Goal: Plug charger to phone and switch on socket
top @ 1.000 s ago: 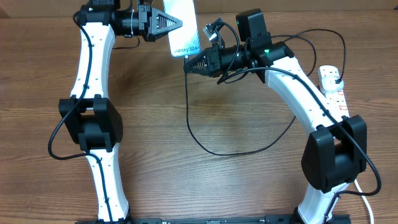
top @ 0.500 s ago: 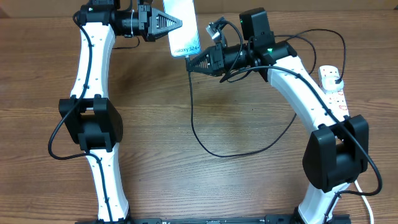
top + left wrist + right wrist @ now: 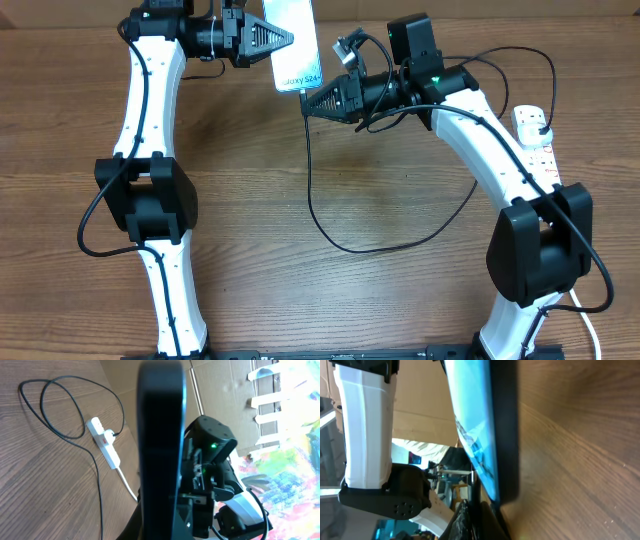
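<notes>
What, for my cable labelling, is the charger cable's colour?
Black. The charger cable shows best in the overhead view, looping across the wooden table.

The left arm [image 3: 148, 110] is standing up from the near edge of the worktop [image 3: 380, 300], bending at its black elbow and reaching to the far side; its wrist is facing right, so the left gripper [image 3: 288, 38] is pointing toward the other arm; its fingers are clamping the phone [image 3: 298, 62] by its side. The right arm [image 3: 478, 130] is arching from its base over its black elbow and leaning leftward; its wrist is lying roughly level, with the right gripper [image 3: 310, 100] pointing left; its fingers are pinching together on the charger [image 3: 311, 190] end, just beside the phone's lower edge.
</notes>
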